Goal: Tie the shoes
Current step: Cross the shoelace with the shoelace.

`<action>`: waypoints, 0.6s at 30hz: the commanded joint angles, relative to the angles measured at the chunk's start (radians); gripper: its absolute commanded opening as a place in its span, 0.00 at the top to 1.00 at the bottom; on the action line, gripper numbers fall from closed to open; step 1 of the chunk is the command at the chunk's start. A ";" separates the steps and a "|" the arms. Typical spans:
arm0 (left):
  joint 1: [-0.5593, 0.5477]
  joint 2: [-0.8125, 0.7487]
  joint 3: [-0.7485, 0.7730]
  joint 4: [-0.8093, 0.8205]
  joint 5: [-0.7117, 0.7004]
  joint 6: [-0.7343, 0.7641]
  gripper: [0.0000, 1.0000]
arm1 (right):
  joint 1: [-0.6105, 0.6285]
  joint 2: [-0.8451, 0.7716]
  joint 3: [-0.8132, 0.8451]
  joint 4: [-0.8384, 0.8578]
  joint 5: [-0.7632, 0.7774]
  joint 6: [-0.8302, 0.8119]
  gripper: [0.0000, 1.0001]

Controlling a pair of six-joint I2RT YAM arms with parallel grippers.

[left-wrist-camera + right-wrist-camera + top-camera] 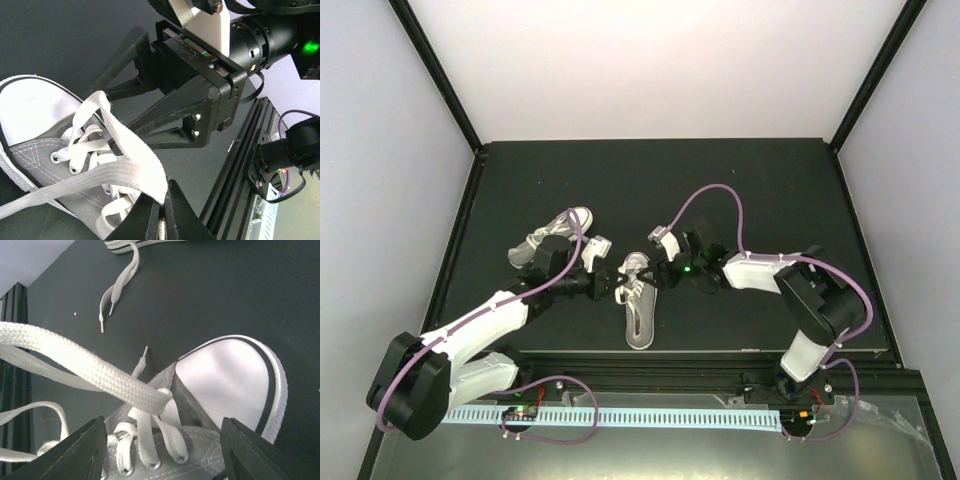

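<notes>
The light is soft and even. The white walls (650, 60) glow; the black table (760, 180) stays dark. The toe cap (225, 380) shines at 4 o'clock; the lace (75, 360) looks sharp at 9 o'clock.

A matte black rectangular counter (760, 180) is shown enclosed by plain pale lilac wall panels (660, 70), joined at the far corners by black frame posts (438, 75). A black slotted rail (670, 372) and a white comb-toothed cable duct (660, 415) are seen along the near edge; lighting is even.

You see grey canvas on the shoe (34, 152) and a smooth rubber toe cap (225, 385). The cloth laces (100, 372) look coarse, the table (225, 290) matt.
</notes>
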 commanded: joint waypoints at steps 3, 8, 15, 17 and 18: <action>0.008 0.002 0.019 -0.021 0.021 0.012 0.99 | 0.005 0.069 0.057 0.114 -0.072 -0.079 0.37; 0.008 0.004 0.018 -0.033 0.021 0.018 0.98 | 0.010 0.090 0.070 0.146 -0.083 -0.091 0.40; 0.009 -0.002 0.015 -0.027 0.008 0.010 0.99 | 0.010 0.047 0.078 0.108 -0.066 -0.104 0.97; 0.009 -0.003 0.011 -0.017 -0.004 0.005 0.98 | 0.009 -0.018 0.051 0.079 -0.011 -0.097 0.98; 0.010 -0.002 0.008 -0.003 -0.007 0.001 0.98 | 0.005 -0.063 0.030 0.068 0.014 -0.088 0.98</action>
